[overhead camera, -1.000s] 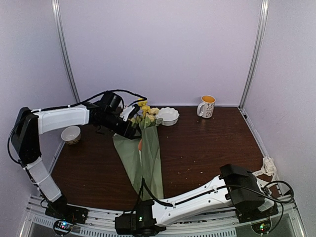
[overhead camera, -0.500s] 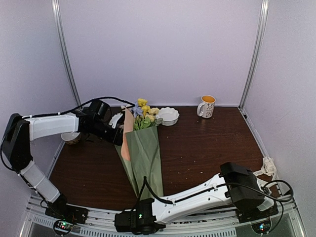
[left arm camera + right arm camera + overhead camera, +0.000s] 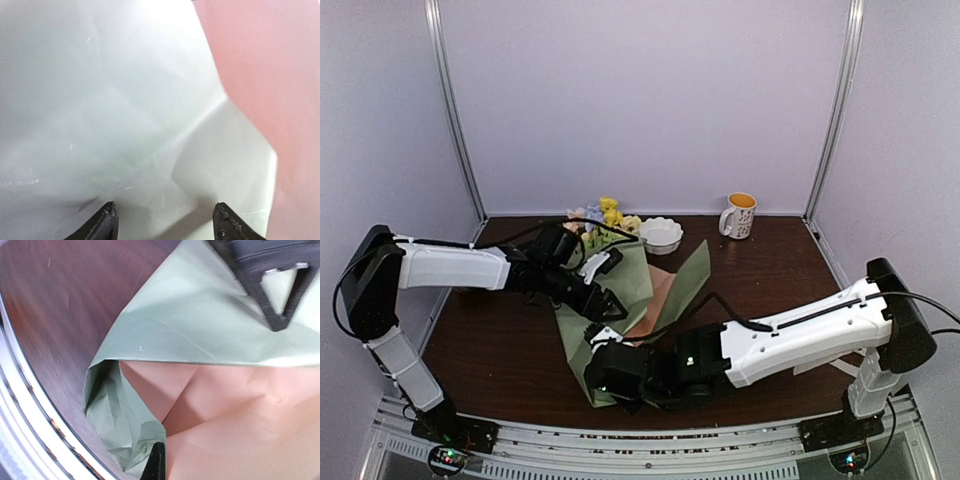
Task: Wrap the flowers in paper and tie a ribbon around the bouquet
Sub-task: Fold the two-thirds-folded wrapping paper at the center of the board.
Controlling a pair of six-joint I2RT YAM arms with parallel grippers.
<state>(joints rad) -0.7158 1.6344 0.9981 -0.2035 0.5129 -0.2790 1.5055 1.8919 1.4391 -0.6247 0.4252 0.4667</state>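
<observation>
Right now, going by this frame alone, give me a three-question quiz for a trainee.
1. True or false: the mug stands on the paper.
2. Which colour shows on the paper's opened inner side? A blue, B peach, C white.
3. Which gripper's jaws stand apart over the paper?
Key: 1 false; 2 B; 3 the left gripper.

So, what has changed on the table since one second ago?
The right gripper swung from the near edge out to the lower part of the paper. The left gripper moved from the flowers to the paper's middle. A flap opened rightward, showing peach. The bowl and mug stayed.
</observation>
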